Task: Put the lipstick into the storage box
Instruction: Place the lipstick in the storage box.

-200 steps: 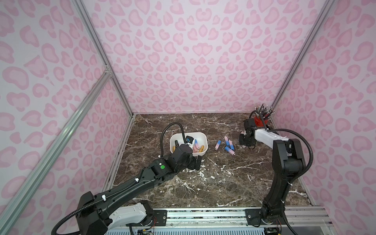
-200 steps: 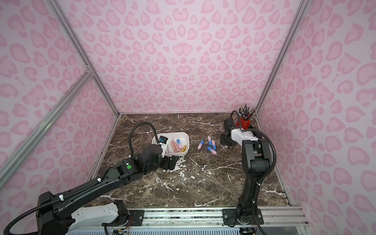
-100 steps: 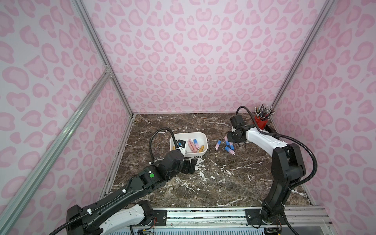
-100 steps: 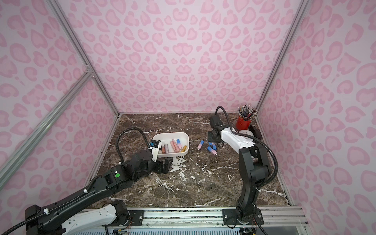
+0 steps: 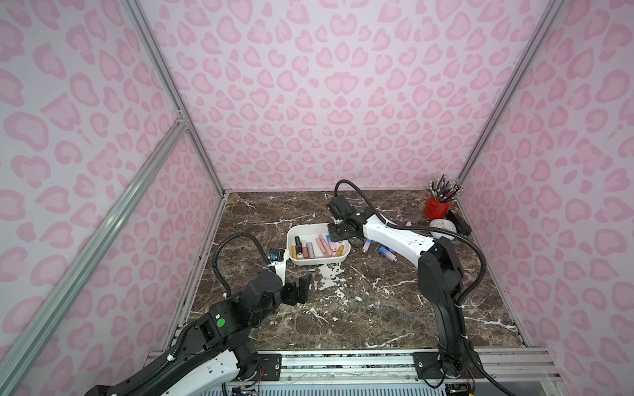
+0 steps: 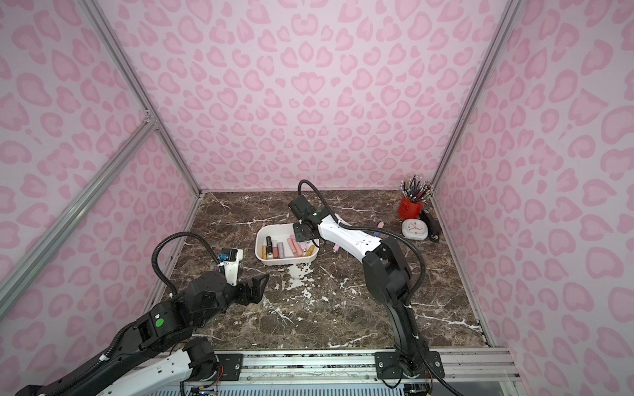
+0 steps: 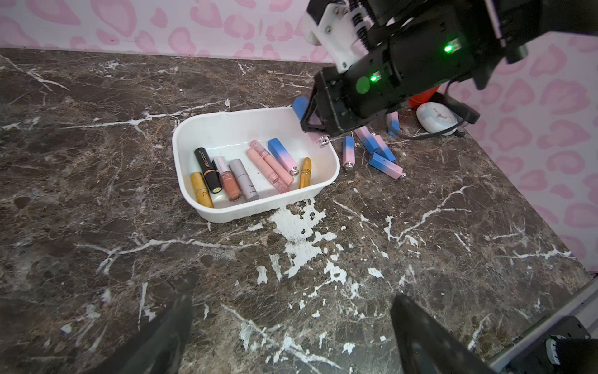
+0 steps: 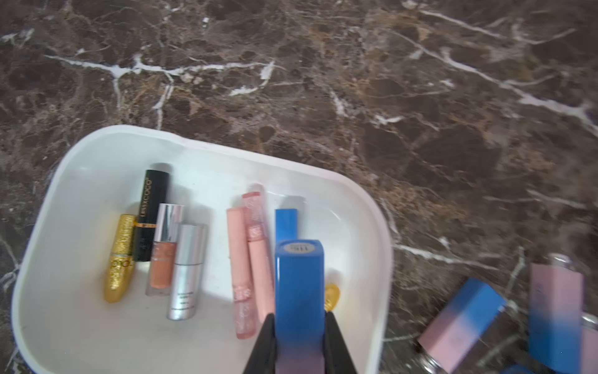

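Note:
The white storage box [image 5: 319, 262] [image 6: 286, 262] stands mid-table with several lipsticks lying in it. My right gripper [image 8: 299, 319] [image 5: 332, 236] is shut on a blue-to-pink square lipstick [image 8: 299, 285] [image 7: 301, 105], which hangs over the box's right end [image 8: 372, 207]. Loose blue-pink lipsticks [image 7: 385, 163] [image 5: 387, 253] lie on the marble just right of the box. My left gripper [image 7: 293, 298] [image 5: 302, 284] is open and holds nothing. It hovers well above the table, in front of the box's left end and apart from the box [image 7: 252, 209].
A red pen cup [image 5: 437, 207], a white clock [image 5: 442, 226] and a black object [image 5: 458, 221] sit in the back right corner. One pink lipstick [image 6: 379, 224] lies apart near the clock. Pink patterned walls close in the table on three sides.
The right gripper has moved left from the pen cup side to over the box's right end. The left arm has drawn back from the box toward the front.

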You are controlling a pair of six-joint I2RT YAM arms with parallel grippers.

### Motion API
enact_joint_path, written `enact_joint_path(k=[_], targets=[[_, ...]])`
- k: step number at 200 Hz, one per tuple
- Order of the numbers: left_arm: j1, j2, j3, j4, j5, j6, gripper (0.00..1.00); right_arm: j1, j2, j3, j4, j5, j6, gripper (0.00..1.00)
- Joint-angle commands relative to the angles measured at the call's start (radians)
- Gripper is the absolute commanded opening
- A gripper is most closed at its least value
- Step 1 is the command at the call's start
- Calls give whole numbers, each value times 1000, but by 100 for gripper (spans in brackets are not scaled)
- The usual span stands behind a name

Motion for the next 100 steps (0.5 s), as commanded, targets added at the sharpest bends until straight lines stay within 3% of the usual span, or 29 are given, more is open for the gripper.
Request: enact_joint_path(k=[1, 44, 74, 100], targets=[[-1, -22, 0, -29, -28, -24, 98, 32, 81, 79, -65, -9, 5, 12], [-1, -22, 6, -39, -30, -26, 98, 58, 177, 142, -86, -31, 7, 18], [-1, -1, 10, -33, -30, -25, 98, 59, 147, 107, -68, -34, -11, 28], [-1, 20, 16, -17, -23, -22, 98, 45, 85, 64, -56, -34, -24, 30]])
